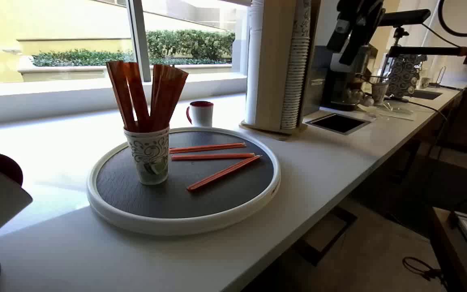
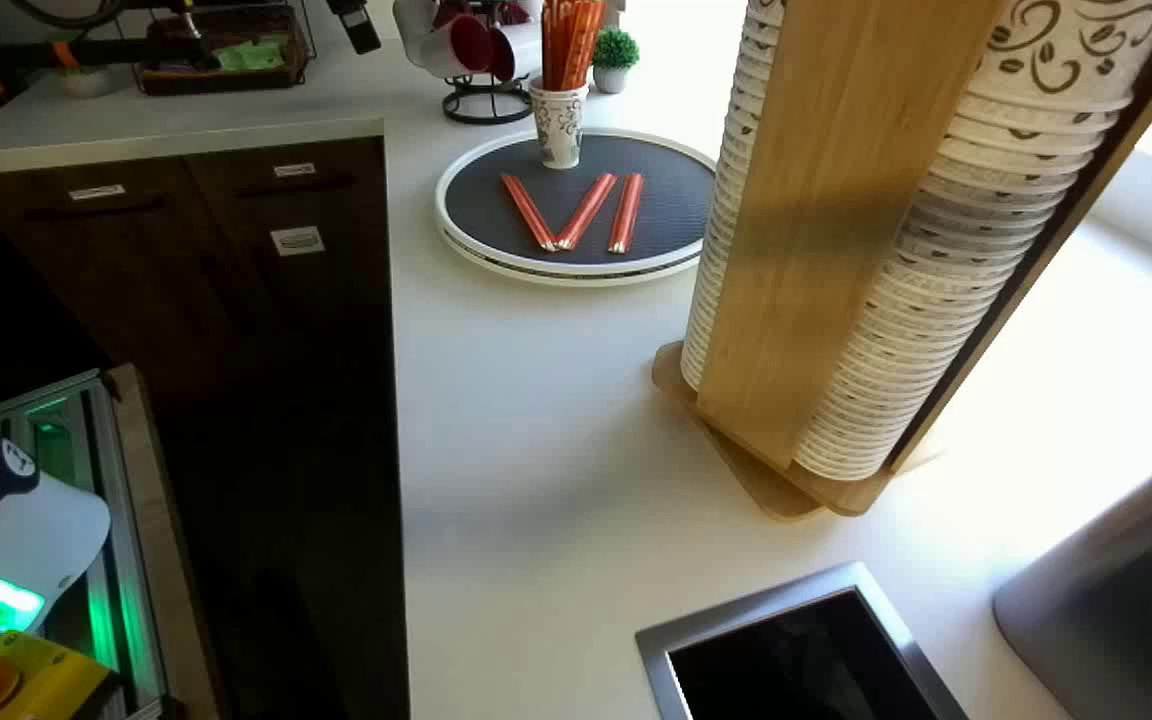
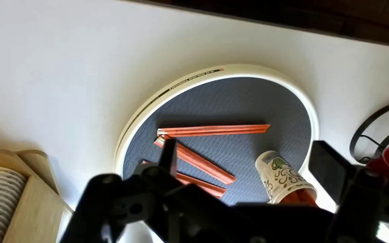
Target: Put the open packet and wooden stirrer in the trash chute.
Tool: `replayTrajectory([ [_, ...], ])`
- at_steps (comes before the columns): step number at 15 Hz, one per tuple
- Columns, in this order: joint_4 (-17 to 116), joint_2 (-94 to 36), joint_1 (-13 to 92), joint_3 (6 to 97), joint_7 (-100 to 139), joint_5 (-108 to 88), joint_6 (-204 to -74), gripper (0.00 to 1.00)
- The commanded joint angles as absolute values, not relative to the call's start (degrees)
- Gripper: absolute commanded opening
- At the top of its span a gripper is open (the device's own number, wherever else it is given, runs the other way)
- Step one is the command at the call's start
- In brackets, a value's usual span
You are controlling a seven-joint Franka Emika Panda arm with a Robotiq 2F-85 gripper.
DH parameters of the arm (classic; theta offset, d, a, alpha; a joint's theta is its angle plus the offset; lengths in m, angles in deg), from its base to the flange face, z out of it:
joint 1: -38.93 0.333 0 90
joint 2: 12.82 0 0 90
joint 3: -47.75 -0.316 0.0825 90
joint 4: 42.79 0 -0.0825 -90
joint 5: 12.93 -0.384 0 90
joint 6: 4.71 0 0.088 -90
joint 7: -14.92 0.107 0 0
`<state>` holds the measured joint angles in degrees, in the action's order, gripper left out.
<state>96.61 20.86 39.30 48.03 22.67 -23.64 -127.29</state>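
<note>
Three narrow flat red-orange sleeves lie on the dark round turntable (image 3: pixel 265 91): a front one (image 3: pixel 214 130), a middle one (image 3: pixel 201 162) and a back one (image 3: pixel 203 184). Pale stick tips show at their ends; I cannot tell which is the open packet. No wooden stirrer shows apart from them. In both exterior views the front sleeve (image 1: pixel 224 173) (image 2: pixel 529 212) touches or nearly touches the middle one at the tips. The trash chute is a square metal-rimmed opening (image 1: pixel 316 122) (image 2: pixel 716 612) in the counter. My gripper (image 3: pixel 248 162) is open and empty above the turntable.
A patterned paper cup (image 1: pixel 149 158) full of red-orange sleeves stands on the turntable. A wooden rack (image 2: pixel 836 240) with stacked cups stands between turntable and chute. A mug stand (image 2: pixel 486 105) is behind the turntable. A dark metal cylinder (image 2: pixel 1126 590) stands beside the chute.
</note>
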Motion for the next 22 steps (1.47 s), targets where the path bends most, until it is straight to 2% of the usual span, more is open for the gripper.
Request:
replayTrajectory([
  [1, 96.51, 20.83, 39.03, 47.82, 22.54, -23.78, -127.15, 1.0],
  [11, 93.72, 18.5, 38.91, 47.93, 21.55, -22.85, -127.08, 1.0],
  [22, 59.96, -5.43, 41.16, 47.05, 1.78, -11.29, -123.32, 1.0],
])
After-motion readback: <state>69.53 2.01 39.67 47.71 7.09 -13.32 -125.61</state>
